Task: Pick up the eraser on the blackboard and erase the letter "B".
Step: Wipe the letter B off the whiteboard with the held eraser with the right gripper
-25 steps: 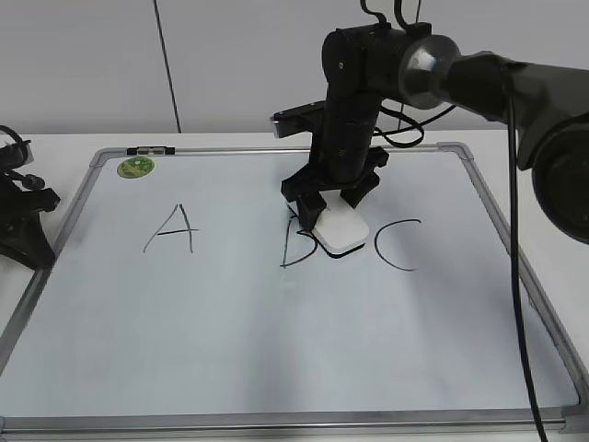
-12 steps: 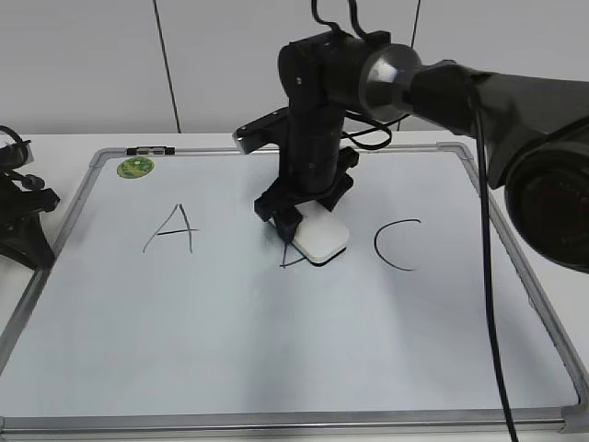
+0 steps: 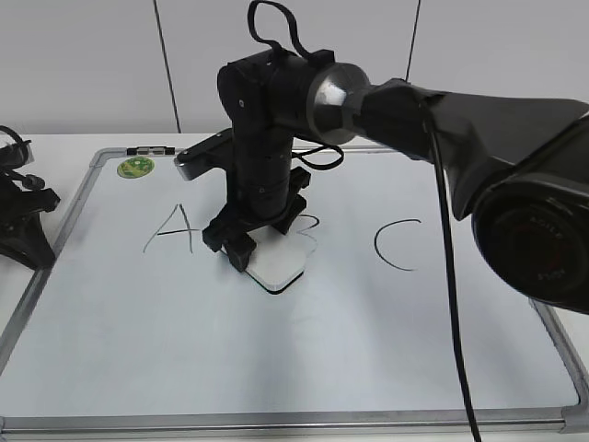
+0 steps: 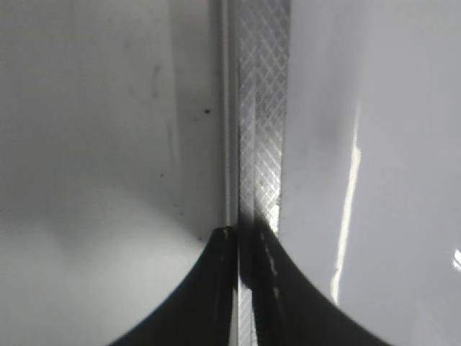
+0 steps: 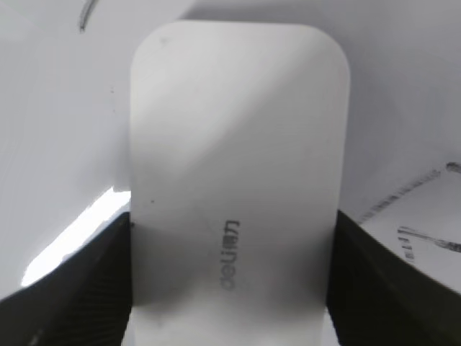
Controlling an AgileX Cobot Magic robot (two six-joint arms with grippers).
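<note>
The blackboard (image 3: 276,368) is a white board lying flat, with a black "A" (image 3: 171,230) and "C" (image 3: 396,245) on it. Of the letter "B" only faint right-hand curves (image 3: 310,226) show. My right gripper (image 3: 241,249) reaches across to the left of middle. It is shut on the white eraser (image 3: 279,266) and presses it flat on the board just right of the "A". In the right wrist view the eraser (image 5: 238,144) fills the space between the jaws (image 5: 230,288). My left gripper (image 4: 241,238) is shut and empty over the board's metal frame (image 4: 263,108).
A green round magnet (image 3: 135,167) sits at the board's far left corner. The left arm (image 3: 20,216) rests at the board's left edge. The right arm's dark body (image 3: 515,138) spans the right side above the board.
My right gripper has swept left with the eraser, from the right of the "B" to beside the "A". The "B"'s left stroke and most of its body have vanished.
</note>
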